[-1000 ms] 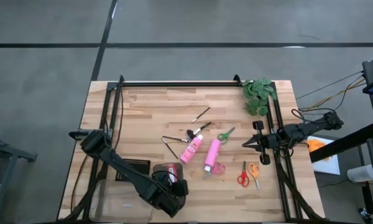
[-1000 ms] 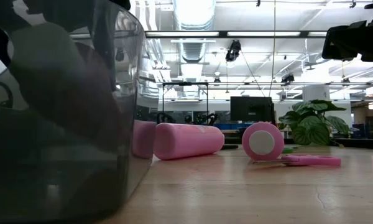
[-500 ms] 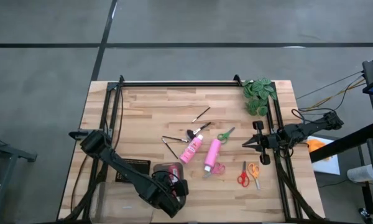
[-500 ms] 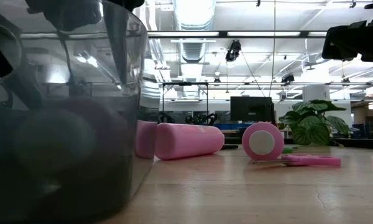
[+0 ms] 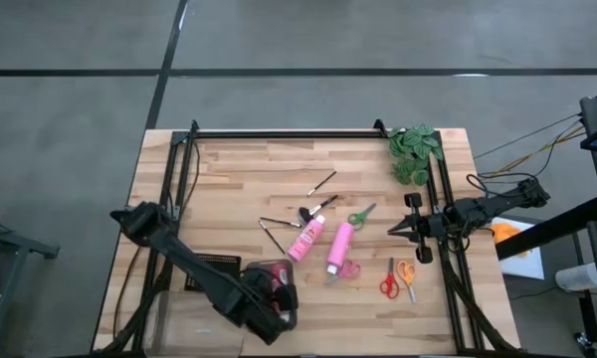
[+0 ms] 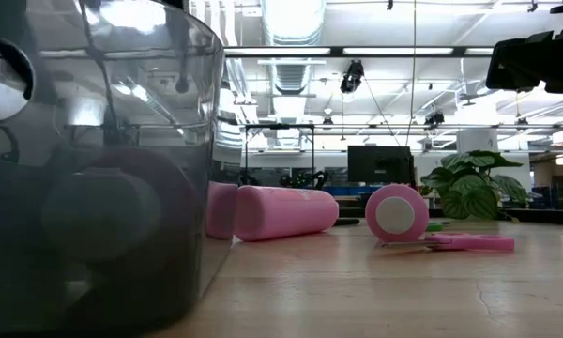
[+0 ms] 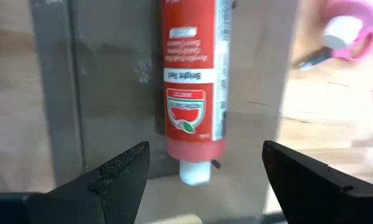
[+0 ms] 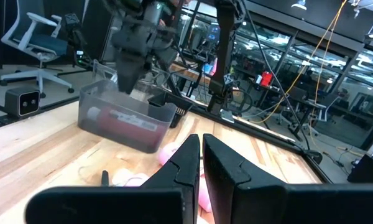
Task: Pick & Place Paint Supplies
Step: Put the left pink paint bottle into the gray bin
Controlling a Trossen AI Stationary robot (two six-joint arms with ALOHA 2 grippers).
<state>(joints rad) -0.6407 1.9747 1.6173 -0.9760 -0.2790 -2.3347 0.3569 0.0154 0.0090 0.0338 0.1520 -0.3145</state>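
The left claw [image 7: 202, 171] stands wide open and empty above the clear tray [image 5: 264, 281] at the lower middle of the high view, with the red paint bottle [image 7: 194, 81] lying free inside, cap toward the claw. The remaining supplies sit up and to the right: two pink paint bottles [image 5: 307, 237], long axes slanting from lower left to upper right, with scissors [image 5: 405, 272] farther right. The right claw [image 5: 392, 232], pinched shut and holding nothing, waits at the table's [image 5: 239, 169] right edge (probably nearer those scissors). Only the left wrist view shows the released bottle clearly; the low view gives a blurred shape through the tray wall.
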